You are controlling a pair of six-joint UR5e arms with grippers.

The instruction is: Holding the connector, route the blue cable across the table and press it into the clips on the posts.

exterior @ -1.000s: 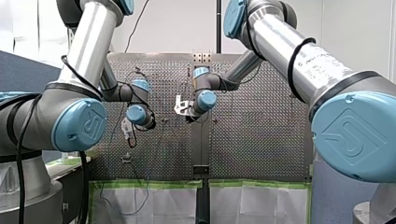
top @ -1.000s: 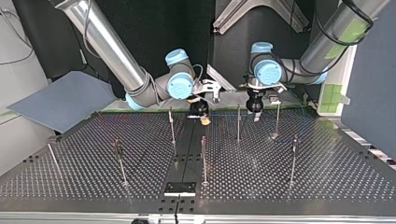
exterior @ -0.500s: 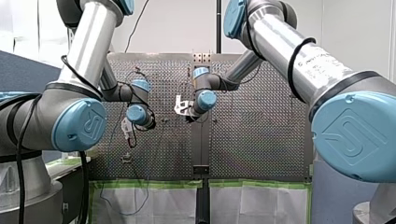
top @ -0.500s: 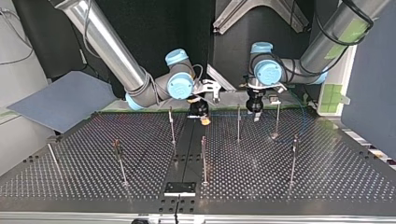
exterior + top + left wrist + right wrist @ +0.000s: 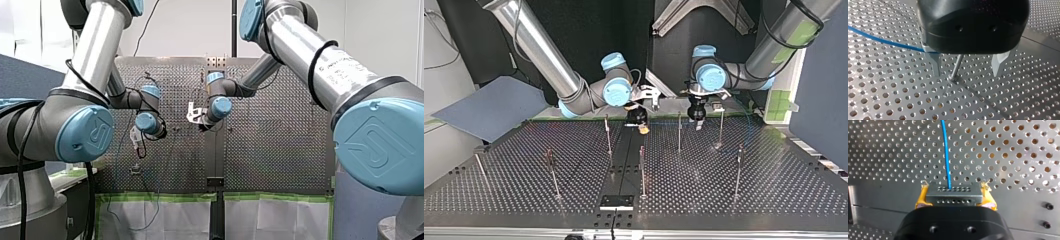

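Connector point(image 5: 953, 194) clamped in my right end effector point(image 5: 955, 198) over the perforated table point(image 5: 1010, 157), my left end effector point(image 5: 967, 71) spread wide.

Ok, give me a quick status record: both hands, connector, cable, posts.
right hand: shut on the connector
left hand: open, fingers either side of a post
blue cable: leaves the connector, runs over the table, reaches one finger of the left hand
progress: cannot tell whether the cable is pressed in anywhere

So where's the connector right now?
Right wrist view: the connector sits clamped between my right end effector's yellow pads, with the blue cable leaving it ahead over the perforated table.
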